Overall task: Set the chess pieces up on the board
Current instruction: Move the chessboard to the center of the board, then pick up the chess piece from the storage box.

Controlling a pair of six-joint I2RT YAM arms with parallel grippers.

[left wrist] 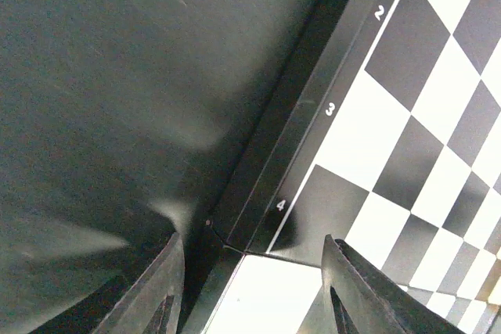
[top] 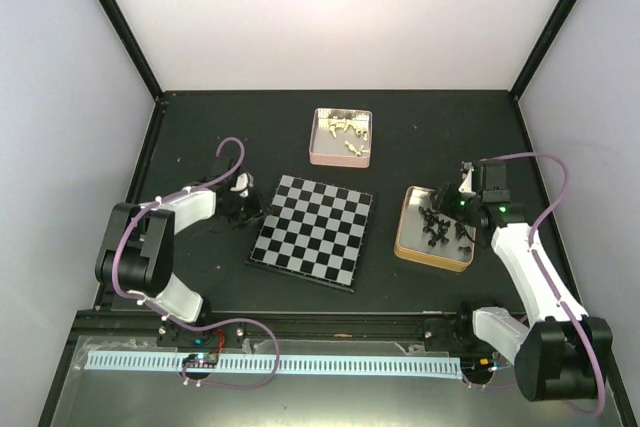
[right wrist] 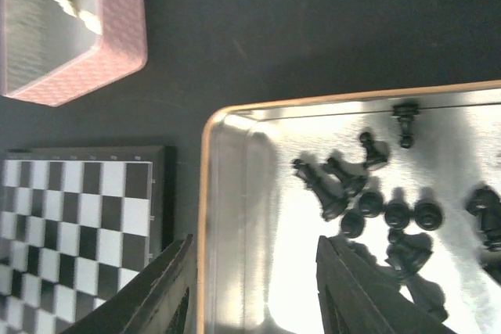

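Observation:
The board [top: 312, 232] lies flat in the middle of the table, its squares bare. Black chess pieces [right wrist: 337, 185] lie jumbled in a gold-rimmed tin [right wrist: 205, 193] to the board's right. White chess pieces [top: 345, 130] lie in a pink tin [top: 315, 152] behind the board. My left gripper [left wrist: 254, 271] hangs low over the board's left edge [left wrist: 297, 154], near the numbers 3 and 4, open and holding nothing. Over the left end of the gold-rimmed tin my right gripper [right wrist: 254, 271] stands open, straddling the rim, with the black pieces just to its right.
The pink tin [right wrist: 117, 37] shows at the upper left of the right wrist view, the board's corner [right wrist: 70, 209] below it. White walls frame the dark table. A ruler strip [top: 270, 364] runs along the near edge between the arm bases.

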